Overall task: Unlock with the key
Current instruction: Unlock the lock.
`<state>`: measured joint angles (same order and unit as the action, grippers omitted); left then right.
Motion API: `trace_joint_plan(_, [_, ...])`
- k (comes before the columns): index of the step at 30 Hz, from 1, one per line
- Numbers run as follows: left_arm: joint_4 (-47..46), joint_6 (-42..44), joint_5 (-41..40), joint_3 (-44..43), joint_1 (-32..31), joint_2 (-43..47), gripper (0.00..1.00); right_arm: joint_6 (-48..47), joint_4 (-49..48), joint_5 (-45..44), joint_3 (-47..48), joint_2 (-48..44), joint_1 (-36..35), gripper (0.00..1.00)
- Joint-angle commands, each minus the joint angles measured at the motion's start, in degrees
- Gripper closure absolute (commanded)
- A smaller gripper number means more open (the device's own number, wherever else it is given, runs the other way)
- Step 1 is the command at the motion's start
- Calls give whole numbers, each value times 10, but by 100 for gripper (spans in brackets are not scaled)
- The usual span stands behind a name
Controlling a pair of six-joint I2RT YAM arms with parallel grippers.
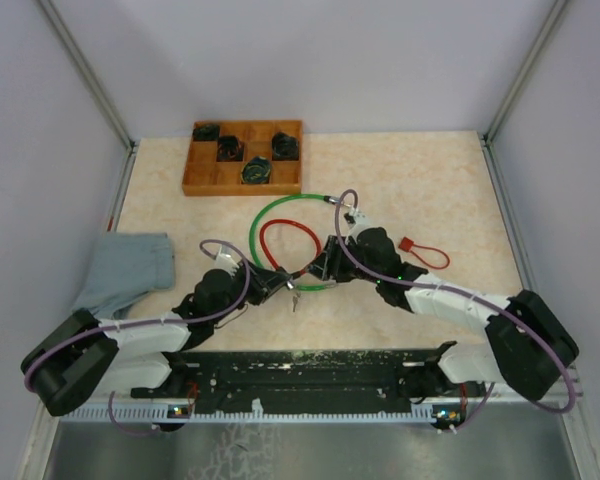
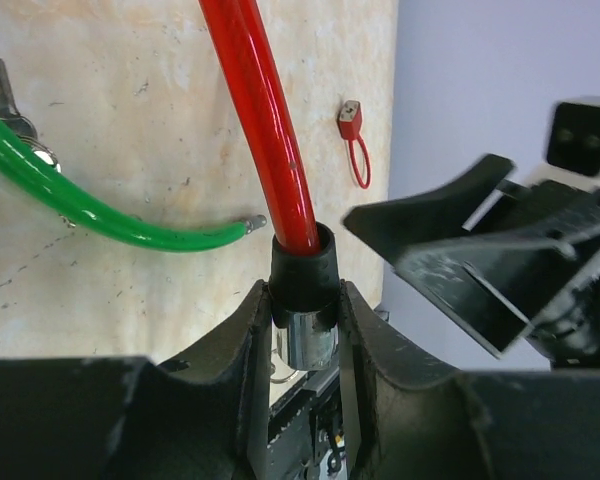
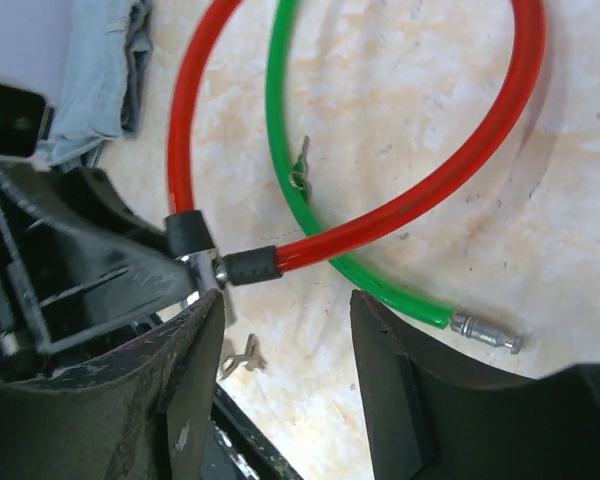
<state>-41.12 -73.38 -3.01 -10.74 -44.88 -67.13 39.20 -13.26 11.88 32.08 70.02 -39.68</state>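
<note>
Left gripper [image 2: 302, 302]: we see it clamped on the metal lock body [image 2: 308, 345] at the end of the red cable [image 2: 265, 130]. One finger sits on each side of the lock. The cable's black sleeve stands just above the fingertips.

Right gripper [image 3: 287, 305]: its jaws stand wide apart with nothing between them. It is just beside the lock and faces the left gripper.

Red cable: it loops over the table [image 1: 430, 180]. Both its black-sleeved ends meet at the lock, at mid-table between the two arms.

Key [image 3: 242, 355]: it sits just below the lock, near the right gripper's finger. We cannot tell from this angle whether it hangs from the lock or lies flat on the table.

Second key [image 3: 302, 165]: it lies against the green cable [image 3: 270, 100], inside the red loop.

Green cable: it forms a larger loop around the red one. Its metal pin end [image 3: 485, 331] lies free on the table.

Red tag [image 1: 407, 244]: a small block with a thin red loop, lying on the table to the right of the right arm.

Cloth [image 1: 130, 265]: blue and crumpled, at the left edge of the table.

Wooden tray [image 1: 205, 172]: it sits at the back of the table, left of the middle. We count dark items in four of its compartments, too small for us to name.
</note>
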Motion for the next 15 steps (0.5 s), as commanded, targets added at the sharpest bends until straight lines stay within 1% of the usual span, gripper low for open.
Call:
trace_joint_plan(1, [-83, 29, 20, 4, 1, 4, 100, 109, -56, -11, 18, 50, 3, 45])
trace_joint_plan(6, [-96, 28, 27, 9, 1, 4, 100, 202, -130, -25, -5, 94, 3, 44])
trace_joint_plan(15, [-112, 19, 28, 11, 1, -11, 100, 293, -242, 14, -49, 151, 3, 44])
